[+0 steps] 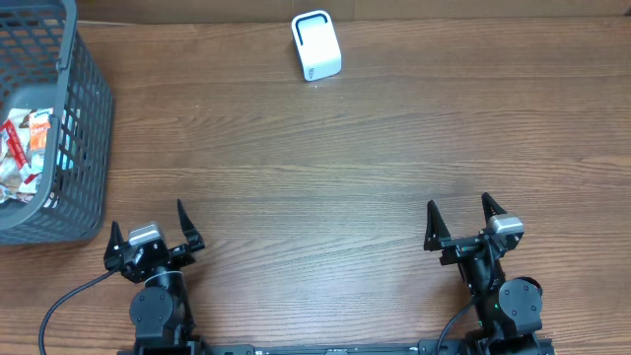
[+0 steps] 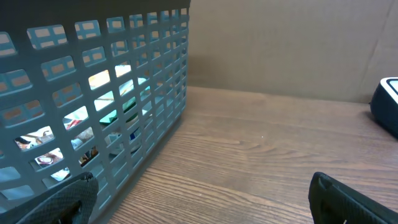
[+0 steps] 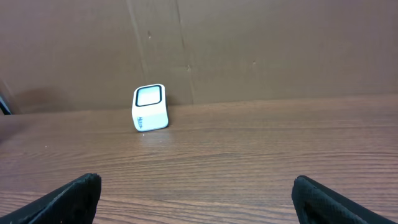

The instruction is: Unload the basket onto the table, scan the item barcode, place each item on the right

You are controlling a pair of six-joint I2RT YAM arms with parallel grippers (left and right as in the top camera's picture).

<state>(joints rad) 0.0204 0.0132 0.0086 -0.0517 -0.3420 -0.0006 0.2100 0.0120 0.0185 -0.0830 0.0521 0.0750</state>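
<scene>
One small white box-shaped barcode scanner (image 1: 316,45) stands at the far edge of the brown wooden table (image 1: 315,168), well apart from both grippers. Assorted packaged items (image 1: 22,158) lie inside the grey plastic lattice basket (image 1: 91,148) at the table's left, beyond the left gripper (image 1: 150,223). The left gripper and the right gripper (image 1: 459,209) sit at the near edge, jaws spread wide and empty.

You face a staged shop checkout: a wood-grain table (image 1: 325,168), a white barcode scanner (image 1: 316,45), a grey plastic basket (image 1: 89,138) of snack packets (image 1: 25,148), and a cardboard wall (image 3: 280,50) behind.
</scene>
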